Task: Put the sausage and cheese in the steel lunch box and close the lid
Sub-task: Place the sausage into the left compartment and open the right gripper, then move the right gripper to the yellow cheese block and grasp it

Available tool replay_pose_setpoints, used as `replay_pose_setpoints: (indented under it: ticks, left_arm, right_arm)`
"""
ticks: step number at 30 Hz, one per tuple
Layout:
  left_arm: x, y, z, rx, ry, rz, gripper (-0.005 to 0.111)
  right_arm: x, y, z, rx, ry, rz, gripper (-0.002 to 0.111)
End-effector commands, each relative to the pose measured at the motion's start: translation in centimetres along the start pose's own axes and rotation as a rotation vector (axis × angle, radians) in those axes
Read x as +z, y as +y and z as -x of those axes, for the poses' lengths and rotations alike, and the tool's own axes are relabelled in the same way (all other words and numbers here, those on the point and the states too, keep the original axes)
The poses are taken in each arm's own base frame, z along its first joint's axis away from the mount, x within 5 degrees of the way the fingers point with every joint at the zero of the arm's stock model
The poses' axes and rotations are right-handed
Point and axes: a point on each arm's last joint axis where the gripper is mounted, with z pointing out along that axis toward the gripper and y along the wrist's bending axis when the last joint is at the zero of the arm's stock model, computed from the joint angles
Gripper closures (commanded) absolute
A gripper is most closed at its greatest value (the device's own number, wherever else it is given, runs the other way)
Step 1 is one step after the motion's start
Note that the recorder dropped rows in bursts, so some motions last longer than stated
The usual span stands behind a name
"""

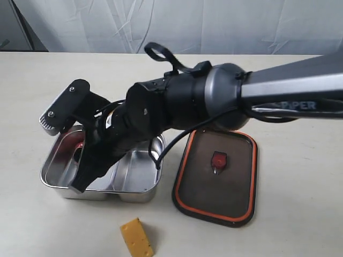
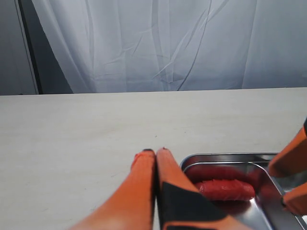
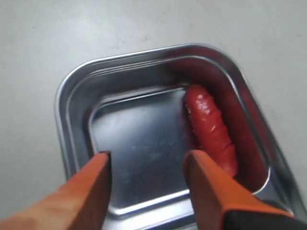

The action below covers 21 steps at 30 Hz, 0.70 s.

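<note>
The steel lunch box (image 1: 136,194) stands open at the left of the table. In its left compartment the dark-red sausage (image 3: 211,129) lies loose against one wall, also showing as the sausage (image 2: 224,189). My right gripper (image 3: 148,155) reaches across and hangs open over that compartment, one fingertip close beside the sausage and nothing between the fingers. The right gripper (image 1: 65,152) hides much of the box. My left gripper (image 2: 155,151) is shut and empty, held high and well away from the box. The cheese (image 1: 136,238) lies in front of the box. The lid (image 1: 203,187) lies to the right, orange seal up.
A small red valve (image 1: 218,160) sits at the lid's centre. The right arm's dark body (image 1: 177,107) spans the table's middle above the box. A white curtain (image 2: 182,43) closes off the back. Bare tabletop (image 2: 72,134) stretches beyond the left gripper.
</note>
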Motion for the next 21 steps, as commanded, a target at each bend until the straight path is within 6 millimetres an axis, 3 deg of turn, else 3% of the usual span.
replay_pose_setpoints:
  ticks: [1,6,10,16,21]
  left_arm:
    - [0.0,0.0,-0.1,-0.001,-0.004,0.0,0.107]
    - [0.0,0.0,-0.1,-0.001,-0.007,0.0,0.107]
    - [0.0,0.0,-0.1,-0.001,-0.007,0.0,0.107]
    - [0.0,0.0,-0.1,-0.001,-0.007,0.0,0.107]
    - [0.0,0.0,-0.1,-0.001,-0.007,0.0,0.107]
  right_arm:
    - [-3.6,0.6,0.2,0.118,0.107,0.05,0.059]
    - [-6.5,0.7,-1.6,0.272,0.379,0.01,0.059]
    - [-6.4,1.9,-4.1,0.324,0.543,0.047,0.059]
    - [-5.0,3.4,-7.3,0.411,0.56,0.075,0.059]
    - [-4.6,3.9,-7.2,0.511,0.499,0.112,0.059]
